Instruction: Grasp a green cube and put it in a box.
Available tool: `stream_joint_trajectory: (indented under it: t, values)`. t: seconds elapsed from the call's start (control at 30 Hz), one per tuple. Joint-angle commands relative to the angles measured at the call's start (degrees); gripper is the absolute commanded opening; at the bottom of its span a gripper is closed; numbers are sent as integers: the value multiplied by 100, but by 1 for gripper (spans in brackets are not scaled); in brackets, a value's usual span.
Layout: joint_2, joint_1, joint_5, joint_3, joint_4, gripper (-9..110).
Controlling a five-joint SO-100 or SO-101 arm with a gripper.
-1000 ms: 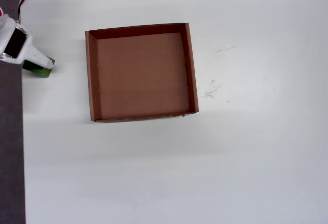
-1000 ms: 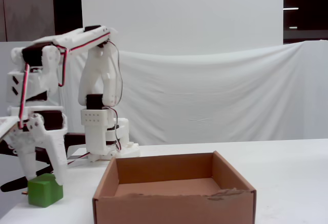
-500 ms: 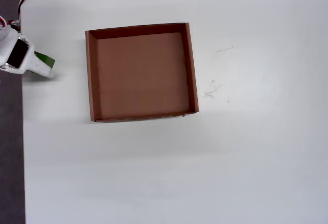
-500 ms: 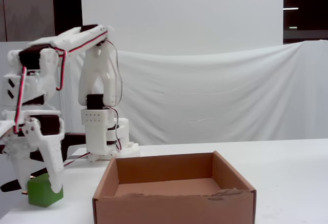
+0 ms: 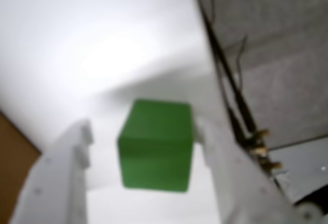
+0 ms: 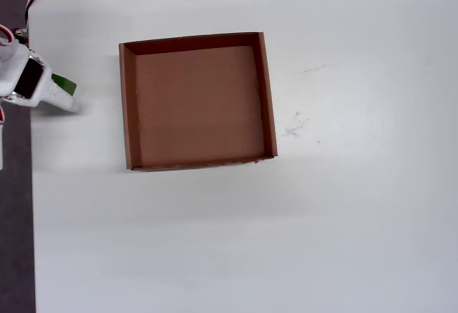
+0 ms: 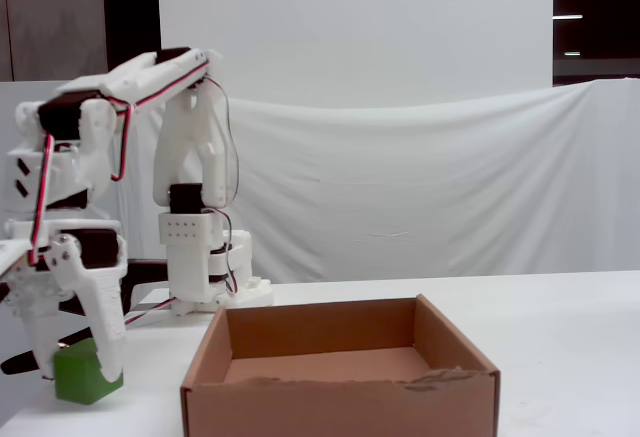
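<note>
Though blurred, the fingers [image 5: 143, 131] straddle the green cube [image 5: 156, 151], contact uncertain, mostly hidden overhead.

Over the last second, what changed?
The gripper came down around the green cube, fingers now on both sides; whether it is clamped is unclear. The cube stays on the table beside the box, which hasn't moved and is empty.

A white table [image 6: 343, 220] carries a brown cardboard box [image 6: 268, 91], a green cube [image 7: 86, 377] near its left edge in the overhead view, and the arm's base [image 7: 205, 292].
</note>
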Motion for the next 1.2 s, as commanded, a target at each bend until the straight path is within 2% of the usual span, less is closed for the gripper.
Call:
stream_joint_trajectory:
  t: [0.0,0.8,1.17]
  values:
    - [26,-44,-9,-193,-79,28]
    - [237,-149,-62,-35,448,28]
    - [237,-123,-62,-18,431,16]
